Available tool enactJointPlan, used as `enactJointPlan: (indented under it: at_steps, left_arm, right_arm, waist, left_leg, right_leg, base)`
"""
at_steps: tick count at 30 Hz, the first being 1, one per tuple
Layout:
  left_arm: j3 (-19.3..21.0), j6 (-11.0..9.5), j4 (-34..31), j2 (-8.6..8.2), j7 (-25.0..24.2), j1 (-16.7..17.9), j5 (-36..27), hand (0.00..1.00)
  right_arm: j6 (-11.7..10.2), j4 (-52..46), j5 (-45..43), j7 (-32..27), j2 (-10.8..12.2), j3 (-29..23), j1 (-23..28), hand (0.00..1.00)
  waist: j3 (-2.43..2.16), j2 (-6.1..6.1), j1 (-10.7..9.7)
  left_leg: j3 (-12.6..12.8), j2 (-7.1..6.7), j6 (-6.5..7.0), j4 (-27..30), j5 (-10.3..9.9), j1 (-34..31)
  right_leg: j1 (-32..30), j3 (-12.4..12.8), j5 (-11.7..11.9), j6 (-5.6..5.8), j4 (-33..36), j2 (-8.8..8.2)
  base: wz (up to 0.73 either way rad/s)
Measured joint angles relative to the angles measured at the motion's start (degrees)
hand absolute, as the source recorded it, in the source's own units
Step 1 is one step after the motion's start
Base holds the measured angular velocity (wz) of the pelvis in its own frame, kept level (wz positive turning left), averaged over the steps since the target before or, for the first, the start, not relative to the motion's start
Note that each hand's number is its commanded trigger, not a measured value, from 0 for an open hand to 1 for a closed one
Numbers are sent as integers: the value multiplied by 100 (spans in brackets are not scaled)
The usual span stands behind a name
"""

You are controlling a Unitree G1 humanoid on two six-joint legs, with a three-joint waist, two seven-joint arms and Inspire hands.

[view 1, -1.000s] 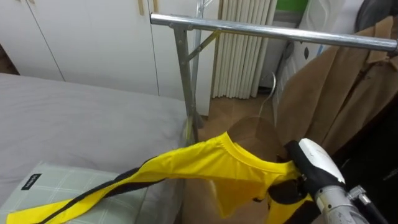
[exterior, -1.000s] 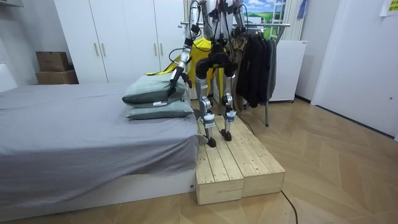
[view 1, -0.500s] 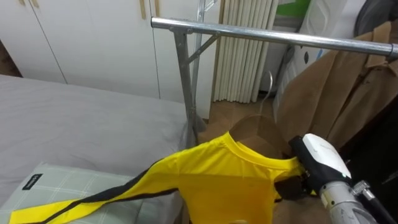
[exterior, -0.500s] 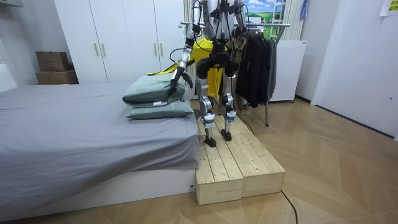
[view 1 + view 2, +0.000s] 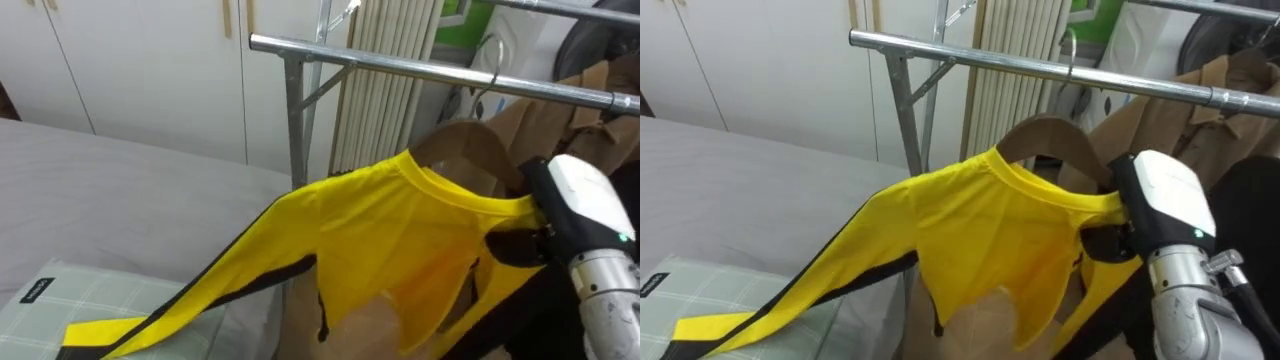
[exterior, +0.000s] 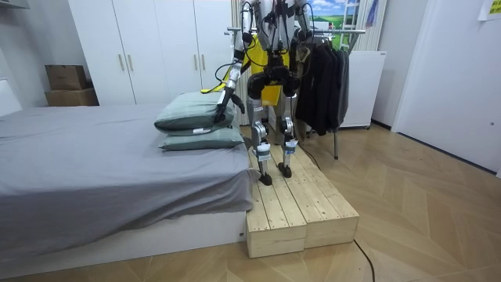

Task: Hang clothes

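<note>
A yellow shirt [image 5: 400, 235] with black stripes hangs on a wooden hanger [image 5: 470, 140]. My right hand [image 5: 585, 205] is shut on the shirt's shoulder and the hanger's end, at the right of the eye views. The hanger's wire hook [image 5: 1070, 50] stands level with the steel rail [image 5: 980, 55] of the clothes rack; I cannot tell whether it rests on the rail. One long sleeve [image 5: 180, 305] trails down to the lower left over a pillow. In the room view my left hand [image 6: 220, 104] reaches down beside the pillows; its fingers are too small to read.
A brown coat [image 5: 600, 95] hangs on the rail to the right, with dark coats [image 6: 321, 78] beyond. A grey bed [image 5: 120, 190] with a green checked pillow [image 5: 80, 300] lies to my left. I stand on a wooden platform [image 6: 290, 204] between the bed and the rack.
My right hand has lifted the shirt and hanger from well below the rail up to rail height. The sleeve has been drawn up with it.
</note>
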Motion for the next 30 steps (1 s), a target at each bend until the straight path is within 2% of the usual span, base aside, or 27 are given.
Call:
enactJointPlan:
  at_steps: [4, 8, 11, 18, 22, 30]
  left_arm:
    - [55, -34, 1, -16, 0, 0, -4, 0]
    - [157, -92, 0, -41, 0, 20, -4, 0]
    - [259, -117, -2, -52, 0, 22, 5, 0]
    - [338, -189, -5, -57, -1, 39, 32, 0]
    - [342, -248, -5, -57, -1, 69, 31, 0]
    - [408, -302, -135, -46, -28, 86, 31, 0]
  right_arm:
    - [0, 1, 25, 1, -6, -64, -1, 100]
    - [5, 1, 29, 4, -56, -107, -95, 100]
    - [4, 0, 30, 21, -177, -111, -228, 100]
    - [-2, 4, 80, 76, -188, -193, -331, 100]
    - [-2, 27, 463, 138, -188, -387, -336, 100]
    - [12, 627, 1130, 476, -202, -389, -454, 100]
  waist:
    - [23, 44, 7]
    - [22, 46, 18]
    - [22, 45, 20]
    - [21, 38, 22]
    - [27, 24, 25]
    - [28, 13, 115]
  left_leg:
    - [0, 2, -2, -30, -1, 0]
    - [6, 1, -12, -67, 7, -5]
    - [6, 2, -13, -71, 7, -4]
    - [0, -7, -12, -68, 7, -9]
    - [-3, -13, -12, -68, 7, -9]
    - [-36, -12, -12, -44, 7, -25]
  right_leg:
    - [-10, 4, 0, 0, 15, 9]
    - [-42, 19, -1, 0, 27, 16]
    - [-43, 15, -1, 0, 25, 18]
    - [-38, 13, -2, 1, -1, 11]
    - [-40, 16, -4, 4, 1, 10]
    - [-41, 1, -8, 6, -5, -2]
  base:
    - [0]
    - [-1]
    - [0]
    - [0]
    - [0]
    - [1]
